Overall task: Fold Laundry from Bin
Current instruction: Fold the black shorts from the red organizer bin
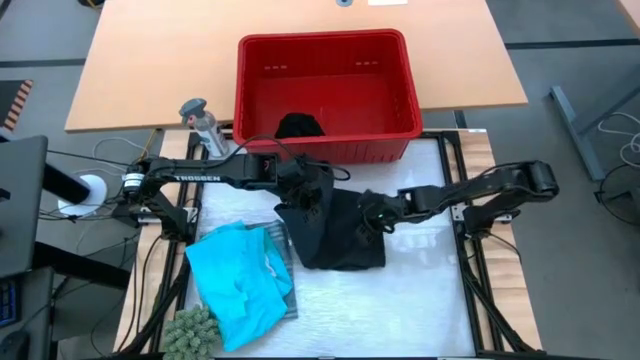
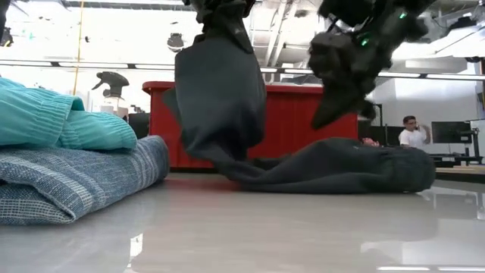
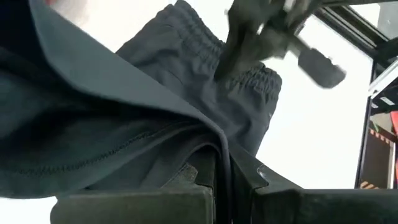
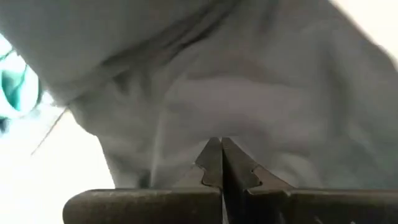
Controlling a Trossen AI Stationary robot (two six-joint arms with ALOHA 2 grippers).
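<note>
Two grippers worked one black garment (image 1: 335, 235) lying near the middle of the table (image 1: 420, 310), just in front of the red bin (image 1: 325, 85); the left gripper (image 1: 305, 190) pinched an edge of it at about 11 o'clock and had that part lifted, so the cloth hung limp in the low view while the rest trailed on the surface; the right gripper (image 1: 378, 216), at roughly 2 o'clock of the garment, showed its fingers pressed together in its wrist view, though whether cloth lay between them could not be told; the fabric looked soft, light and floppy, likely to sag and slide on the smooth top, so the elastic waistband (image 3: 249, 81) or a hem seemed the surest hold; a second black piece (image 1: 298, 126) remained in the bin; a turquoise garment (image 1: 238, 280) sat folded on a blue-grey striped one (image 2: 83, 178) at 8 o'clock, close enough to crowd a leftward spread; a small grey bottle (image 1: 200, 120) stood at 10 o'clock beside the bin, and a green knobbly object (image 1: 193, 330) lay at 7 o'clock.
</note>
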